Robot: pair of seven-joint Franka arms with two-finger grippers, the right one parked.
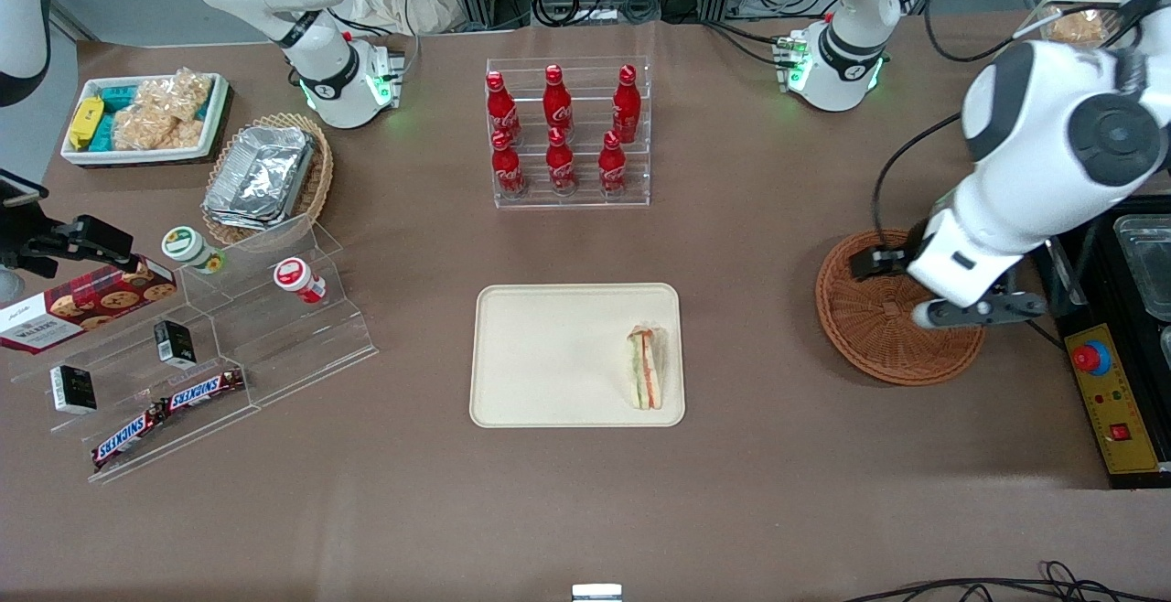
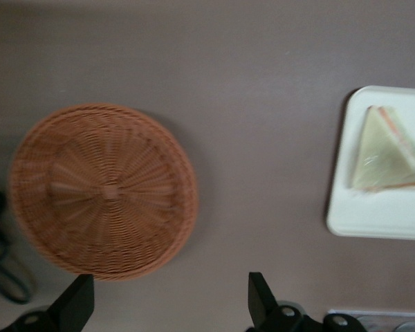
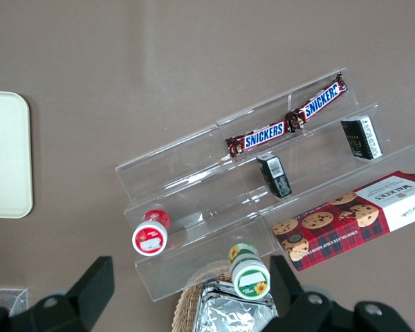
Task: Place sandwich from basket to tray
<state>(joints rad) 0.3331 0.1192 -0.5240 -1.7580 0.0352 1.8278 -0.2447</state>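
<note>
Wicker basket point(image 1: 880, 320) under spread, unladen gripper point(image 2: 167, 301); sandwich point(image 1: 646, 367) on tray point(image 1: 549, 355)

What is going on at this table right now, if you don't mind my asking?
The working arm is over the round reddish-brown wicker basket, and a small wrapped triangular sandwich is on the flat cream rectangular tray. The sandwich already lies on the tray, at its edge nearest the basket, and the basket holds nothing. The gripper hangs open and empty above the basket.
</note>
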